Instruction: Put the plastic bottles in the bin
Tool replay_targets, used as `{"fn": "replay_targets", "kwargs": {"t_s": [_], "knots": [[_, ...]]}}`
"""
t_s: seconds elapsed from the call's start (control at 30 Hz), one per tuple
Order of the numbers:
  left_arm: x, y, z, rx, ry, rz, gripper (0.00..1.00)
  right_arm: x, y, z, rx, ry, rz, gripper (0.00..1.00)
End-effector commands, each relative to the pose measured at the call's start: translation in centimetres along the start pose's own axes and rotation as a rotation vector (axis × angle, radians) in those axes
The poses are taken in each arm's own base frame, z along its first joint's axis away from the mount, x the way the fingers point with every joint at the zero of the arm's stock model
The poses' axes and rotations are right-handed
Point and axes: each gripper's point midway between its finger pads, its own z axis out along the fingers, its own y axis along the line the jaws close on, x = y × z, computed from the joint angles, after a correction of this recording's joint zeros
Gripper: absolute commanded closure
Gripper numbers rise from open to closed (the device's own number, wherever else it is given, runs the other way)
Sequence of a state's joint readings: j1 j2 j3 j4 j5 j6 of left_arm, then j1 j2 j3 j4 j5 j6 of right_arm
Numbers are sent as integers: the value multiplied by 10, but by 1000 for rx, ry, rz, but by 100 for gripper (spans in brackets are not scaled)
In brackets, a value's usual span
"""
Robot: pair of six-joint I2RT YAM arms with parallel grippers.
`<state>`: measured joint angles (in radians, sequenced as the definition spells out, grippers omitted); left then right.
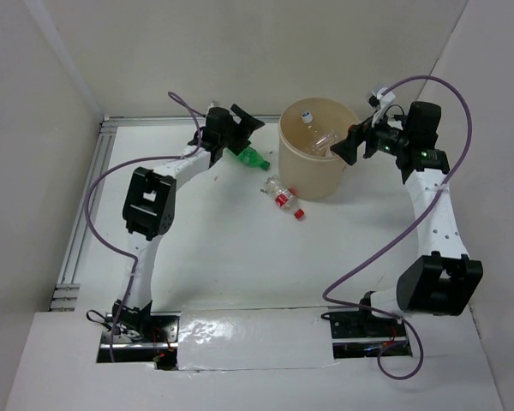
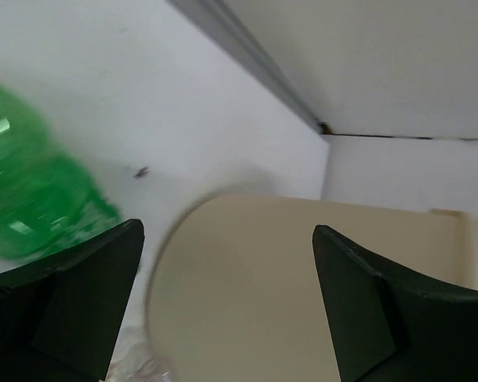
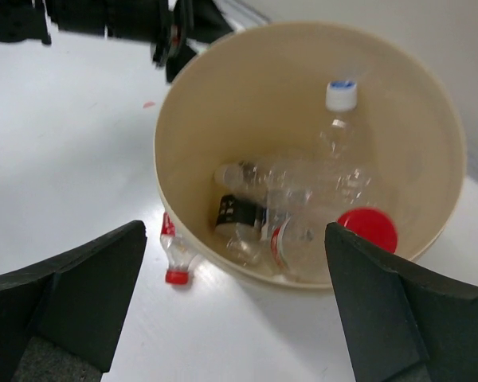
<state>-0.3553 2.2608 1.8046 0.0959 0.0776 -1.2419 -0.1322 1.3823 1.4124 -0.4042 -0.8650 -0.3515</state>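
The tan bin (image 1: 295, 171) stands at the back middle of the table and holds several clear bottles (image 1: 324, 141). In the right wrist view the bin (image 3: 247, 87) shows a blue-and-white-capped bottle (image 3: 340, 99), a red-capped one (image 3: 368, 229) and a black-labelled one (image 3: 237, 213). A green bottle (image 1: 251, 157) lies left of the bin. A clear red-capped bottle (image 1: 283, 197) lies in front of it and also shows in the right wrist view (image 3: 175, 253). My left gripper (image 1: 244, 128) is open and empty above the green bottle (image 2: 32, 199). My right gripper (image 1: 343, 147) is open and empty over the bin's right rim.
A grey metal rail (image 1: 81, 223) runs along the table's left edge and white walls close in the back and sides. In the left wrist view the bin's outer wall (image 2: 287, 294) fills the space ahead of the open fingers.
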Motion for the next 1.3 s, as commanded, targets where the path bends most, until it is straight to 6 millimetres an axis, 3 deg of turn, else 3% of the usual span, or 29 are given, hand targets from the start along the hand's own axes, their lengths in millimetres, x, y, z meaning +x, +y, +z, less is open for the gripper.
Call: {"fn": "replay_targets", "kwargs": {"t_s": [0.0,0.13,0.33,0.37,0.4,0.5,0.63,0.83,0.87,0.93,0.97,1.07,1.1,1.13,1.23,1.27], "knots": [[-16,-73,4,266,-29,-13,0,10,6,-2,-30,-7,32,0],[-18,-59,23,219,-45,-33,0,23,5,-7,-13,4,64,0],[-14,-4,46,37,-72,-21,0,28,4,-12,-6,-13,100,0],[-8,-9,46,35,-61,-17,0,25,5,-16,-4,-22,104,0],[-8,2,49,6,-67,-5,0,28,5,-15,-4,-21,105,0],[-2,4,50,-21,-57,20,0,31,4,-16,-5,-23,128,0],[-4,7,31,-92,-47,69,0,33,5,-15,-2,-32,137,0],[7,49,-16,-284,-9,112,0,36,6,-14,-12,-40,139,0],[16,69,-23,-328,13,111,0,35,8,-14,-20,-42,139,0],[7,72,-41,-348,13,97,0,33,7,-13,-19,-48,141,0],[15,88,-47,-382,30,96,0,36,9,-13,-31,-45,148,0],[9,60,-66,-282,15,139,0,34,14,-16,-29,-52,147,0],[12,62,-72,-262,19,160,0,37,16,-16,-39,-49,154,0],[1,41,-82,-200,-5,179,0,34,17,-17,-38,-54,147,0],[-8,-5,-94,-84,26,352,0,34,24,-21,-46,-59,143,0],[-11,-2,-95,-77,37,402,0,34,24,-21,-47,-59,143,0]]}}
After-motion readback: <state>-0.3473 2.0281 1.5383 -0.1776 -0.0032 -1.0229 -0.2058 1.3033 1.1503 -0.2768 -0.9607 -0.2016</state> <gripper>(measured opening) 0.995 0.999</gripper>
